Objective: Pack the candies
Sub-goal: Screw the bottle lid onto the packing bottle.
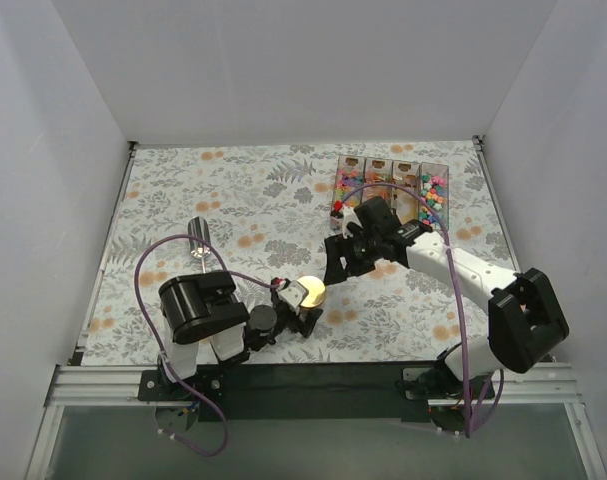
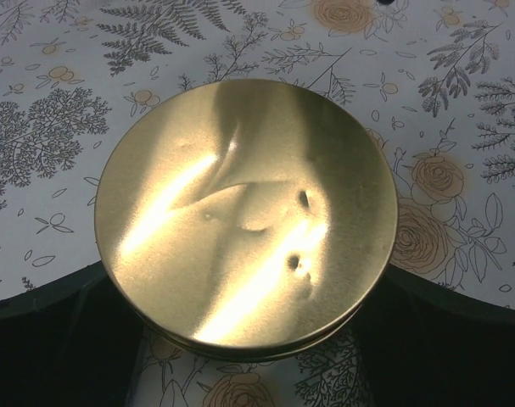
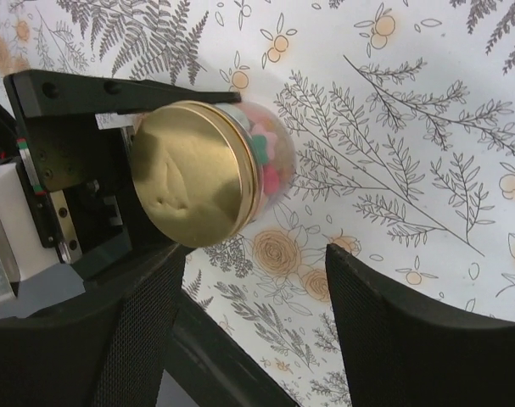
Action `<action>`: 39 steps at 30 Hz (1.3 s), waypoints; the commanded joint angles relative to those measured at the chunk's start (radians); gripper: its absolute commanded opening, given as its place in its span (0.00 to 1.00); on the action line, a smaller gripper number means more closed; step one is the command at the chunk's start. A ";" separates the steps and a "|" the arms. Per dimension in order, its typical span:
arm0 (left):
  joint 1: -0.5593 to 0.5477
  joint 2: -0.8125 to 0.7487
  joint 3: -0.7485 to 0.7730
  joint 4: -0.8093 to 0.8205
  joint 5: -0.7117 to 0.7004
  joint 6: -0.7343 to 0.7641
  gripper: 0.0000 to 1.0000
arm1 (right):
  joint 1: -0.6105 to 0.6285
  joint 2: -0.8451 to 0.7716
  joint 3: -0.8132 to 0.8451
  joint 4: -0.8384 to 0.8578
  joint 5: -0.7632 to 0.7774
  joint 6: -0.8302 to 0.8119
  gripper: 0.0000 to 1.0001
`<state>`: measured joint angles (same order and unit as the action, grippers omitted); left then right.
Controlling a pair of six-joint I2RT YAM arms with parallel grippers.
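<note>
Tiny bead-like candies in mixed bright colours: pink, yellow, blue, green, orange. Heaped in the compartments of a clear tray, far right in the top view. Some pink and green ones also inside a clear jar, closed with a golden lid, near the front middle.

A counter spread with a cloth of grey ferns and orange blossoms sits between plain white walls. A clear four-compartment tray lies at the far right, and a small silver scoop at the left. A jar with a dented gold lid is near the front middle.
</note>
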<state>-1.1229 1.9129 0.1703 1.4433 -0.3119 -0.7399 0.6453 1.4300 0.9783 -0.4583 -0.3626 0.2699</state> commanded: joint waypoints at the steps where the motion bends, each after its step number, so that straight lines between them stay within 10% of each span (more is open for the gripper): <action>1: 0.009 0.117 -0.037 0.368 0.175 -0.087 0.81 | -0.001 0.032 0.077 0.027 -0.053 -0.029 0.73; 8: 0.032 0.146 -0.005 0.362 0.203 -0.092 0.73 | -0.003 0.113 0.117 0.029 -0.072 -0.051 0.49; 39: 0.048 0.173 0.077 0.227 0.177 -0.081 0.70 | 0.103 0.035 -0.068 -0.019 0.132 0.092 0.25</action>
<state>-1.0752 1.9881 0.2813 1.4456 -0.1921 -0.7151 0.6945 1.4902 0.9726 -0.4328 -0.2626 0.2771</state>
